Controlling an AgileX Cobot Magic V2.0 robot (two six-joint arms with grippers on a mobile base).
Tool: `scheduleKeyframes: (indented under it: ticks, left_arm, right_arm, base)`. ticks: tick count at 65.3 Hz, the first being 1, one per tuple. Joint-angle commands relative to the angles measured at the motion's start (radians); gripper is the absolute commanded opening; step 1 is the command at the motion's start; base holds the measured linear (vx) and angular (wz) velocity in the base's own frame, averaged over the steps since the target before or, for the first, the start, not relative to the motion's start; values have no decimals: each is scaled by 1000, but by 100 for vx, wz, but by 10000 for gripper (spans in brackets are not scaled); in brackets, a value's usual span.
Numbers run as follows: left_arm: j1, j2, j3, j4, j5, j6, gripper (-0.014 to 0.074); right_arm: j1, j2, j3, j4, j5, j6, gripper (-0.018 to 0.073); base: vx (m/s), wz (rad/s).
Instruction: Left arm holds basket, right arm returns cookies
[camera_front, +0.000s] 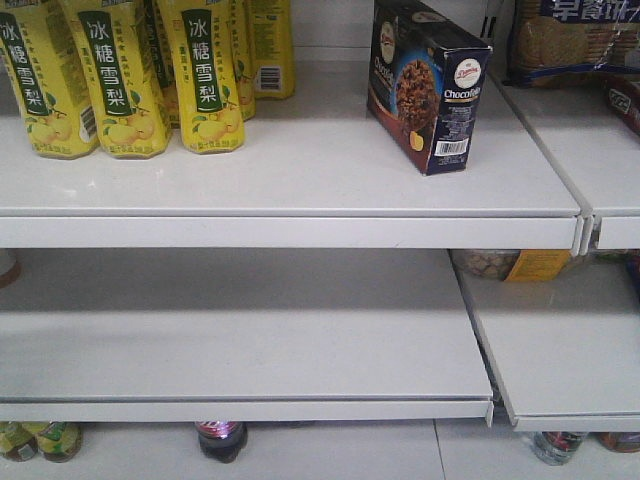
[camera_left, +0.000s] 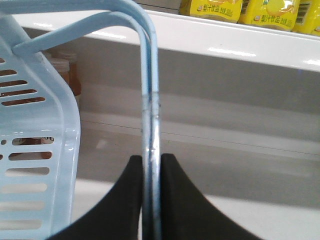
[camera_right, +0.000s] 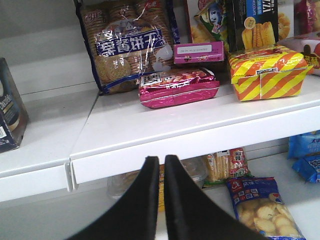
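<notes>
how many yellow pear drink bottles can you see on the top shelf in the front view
6, in a cluster at the upper shelf's left: three front bottles, three behind. More may be hidden.

The left gripper (camera_left: 151, 200) was clamped, its two black wedge jaws pressed against a thin hoop handle (camera_left: 151, 125) running up between them. The right gripper (camera_right: 162, 195) had its black jaws nearly together with nothing between them.
</notes>
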Motion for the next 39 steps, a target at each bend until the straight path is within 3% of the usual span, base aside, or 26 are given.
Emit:
scheduleKeyframes:
  ticks: [1, 39]
  left_arm:
    - [-8, -17, -29, 2, -95, 41, 0]
    - [-8, -17, -31, 2, -93, 41, 0]
  right_arm:
    - [-1, 17, -22, -41, -54, -8, -11]
    - [-1, 17, -22, -41, -54, -8, -11]
  base:
    - [0, 0]
    - [0, 0]
